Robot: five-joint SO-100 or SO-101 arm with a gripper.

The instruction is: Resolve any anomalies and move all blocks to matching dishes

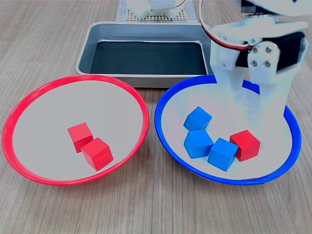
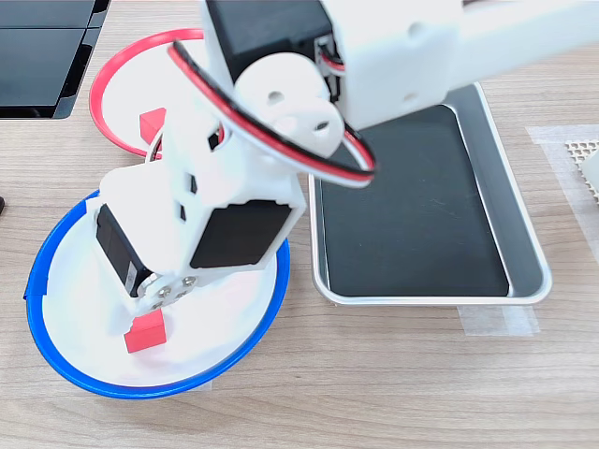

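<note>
Two red blocks in the red-rimmed dish. Three blue blocks plus one red block in the blue-rimmed dish. Claw hanging open inside the blue-rimmed dish, just behind that red block, gripping nothing. One grey tray beyond on the wooden surface.

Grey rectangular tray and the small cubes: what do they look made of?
Grey rectangular tray: probably thin metal, since its rolled rim has a dull sheen; the dark base insert looks matte, perhaps rubber or foam. Small red cube in the blue-rimmed bowl and blue cubes: matte and glare-free with crisp edges, so painted wood or foam; cannot tell which.
</note>
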